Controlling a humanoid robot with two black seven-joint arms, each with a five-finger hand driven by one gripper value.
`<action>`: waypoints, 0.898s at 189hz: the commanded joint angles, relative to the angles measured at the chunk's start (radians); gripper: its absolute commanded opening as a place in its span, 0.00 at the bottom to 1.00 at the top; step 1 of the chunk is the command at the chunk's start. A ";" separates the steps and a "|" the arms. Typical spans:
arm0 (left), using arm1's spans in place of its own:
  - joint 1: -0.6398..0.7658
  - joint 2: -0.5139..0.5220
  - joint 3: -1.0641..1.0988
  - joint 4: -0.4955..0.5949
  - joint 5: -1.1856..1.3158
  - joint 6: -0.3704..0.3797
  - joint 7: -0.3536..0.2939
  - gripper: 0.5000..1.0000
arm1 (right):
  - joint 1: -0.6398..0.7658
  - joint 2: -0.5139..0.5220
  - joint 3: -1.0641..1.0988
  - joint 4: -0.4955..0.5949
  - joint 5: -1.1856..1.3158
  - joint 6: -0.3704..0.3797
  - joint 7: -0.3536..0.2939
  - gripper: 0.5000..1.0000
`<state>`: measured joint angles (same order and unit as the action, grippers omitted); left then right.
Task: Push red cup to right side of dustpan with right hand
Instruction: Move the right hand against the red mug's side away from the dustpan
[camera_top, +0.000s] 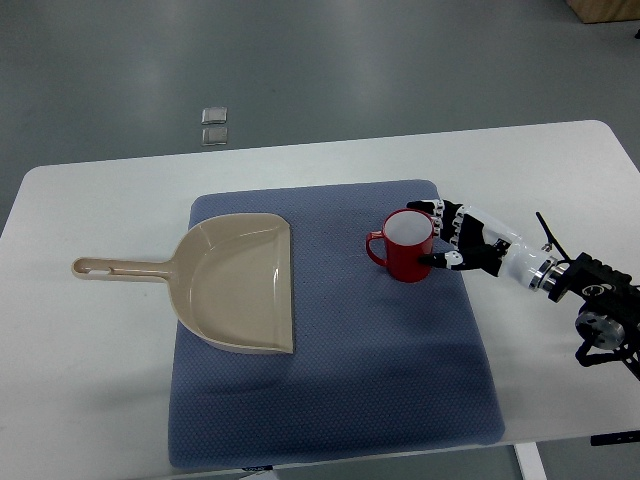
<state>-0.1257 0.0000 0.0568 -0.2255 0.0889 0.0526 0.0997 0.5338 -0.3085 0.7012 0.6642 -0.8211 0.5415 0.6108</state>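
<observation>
The red cup (406, 246) stands upright on the blue mat (330, 400), at three o'clock from the dustpan (240, 285). The right hand (462, 240) cups its right side, fingers (428, 208) open around it. It seems not yet placed; next, grip and move it gently.

You find no writing, label, brand, number or sign that can be read anywhere in the top view.
</observation>
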 joint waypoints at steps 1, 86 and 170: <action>0.000 0.000 0.000 0.000 0.000 0.001 0.000 1.00 | 0.002 -0.001 0.001 0.002 0.003 0.002 0.000 0.87; 0.000 0.000 0.000 0.000 0.000 0.000 0.000 1.00 | 0.005 0.011 0.015 0.002 0.014 -0.002 0.000 0.87; 0.001 0.000 0.000 0.000 -0.001 0.001 0.000 1.00 | 0.003 0.063 0.011 0.002 0.010 -0.023 0.000 0.87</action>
<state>-0.1252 0.0000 0.0568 -0.2255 0.0882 0.0528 0.0997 0.5370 -0.2587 0.7139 0.6659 -0.8084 0.5271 0.6108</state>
